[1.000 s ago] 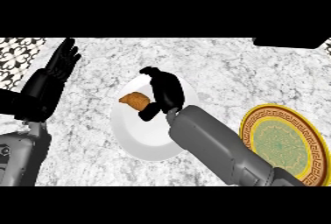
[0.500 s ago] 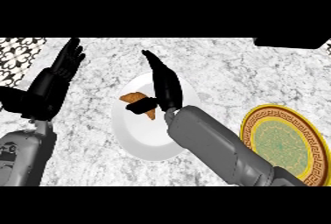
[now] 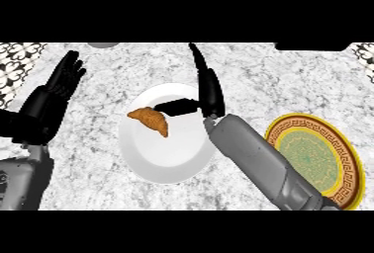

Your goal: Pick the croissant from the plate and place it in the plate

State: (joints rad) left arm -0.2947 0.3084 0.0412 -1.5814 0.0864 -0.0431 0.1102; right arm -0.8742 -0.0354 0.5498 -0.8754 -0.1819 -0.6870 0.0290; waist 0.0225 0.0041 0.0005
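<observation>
Croissant point(image 3: 150, 121) lies on the white plate point(image 3: 171, 163), upper-left part, near the rim, w/ bare plate below it. Right hand point(image 3: 210, 91) stands released just beside it, fingers straight, thumb point(image 3: 175, 106) aimed at it. Gold-rimmed plate point(image 3: 349, 165) sits at view's right edge; right forearm point(image 3: 263, 163) crosses the surface point(image 3: 95, 168) btwn the plates. Left hand point(image 3: 47, 104) rests open, far left.

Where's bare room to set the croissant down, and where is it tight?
The gold-rimmed green patterned plate is bare across its centre. The grey marble counter lies free between the left hand and the round white plate. Crowded: the white plate's upper half, with the brown croissant and the right hand beside it.
</observation>
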